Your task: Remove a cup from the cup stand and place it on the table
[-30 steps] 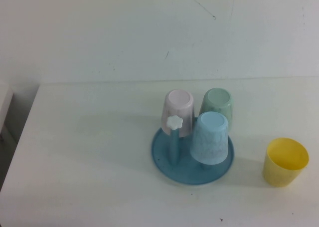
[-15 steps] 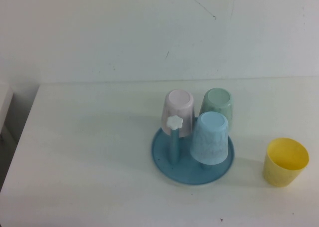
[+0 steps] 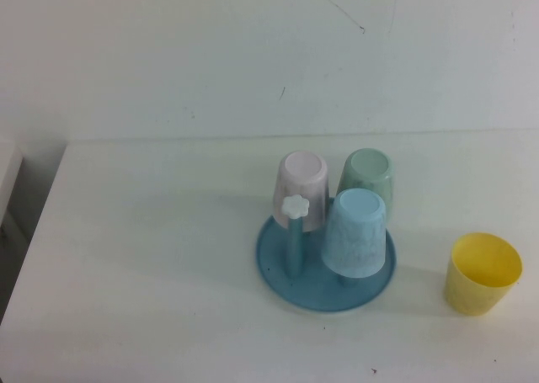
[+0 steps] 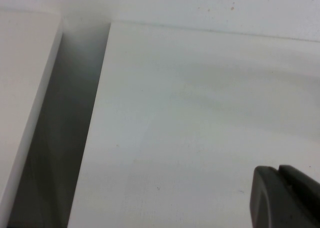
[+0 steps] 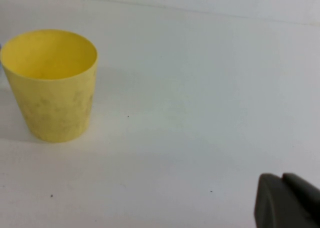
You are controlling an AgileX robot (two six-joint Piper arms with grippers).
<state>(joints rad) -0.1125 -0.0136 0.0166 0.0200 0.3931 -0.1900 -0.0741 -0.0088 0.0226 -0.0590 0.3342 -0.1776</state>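
The yellow cup [image 3: 482, 273] stands upright on the white table [image 3: 152, 257], right of the blue cup stand [image 3: 271, 269]; it also shows in the right wrist view [image 5: 50, 82]. One peg with a white flower cap [image 3: 296, 205] is bare. Neither gripper shows in the high view. My right gripper [image 5: 281, 177] is shut and empty, above the table and apart from the yellow cup. My left gripper [image 4: 278, 169] is shut and empty, above bare table near the table's left edge.
A pale pink cup [image 3: 301, 188], a light green cup [image 3: 367, 177] and a light blue speckled cup [image 3: 356, 231] sit upside down on the stand's pegs. A dark gap [image 4: 60, 138] runs along the table's left edge. The white wall [image 3: 253, 55] stands behind.
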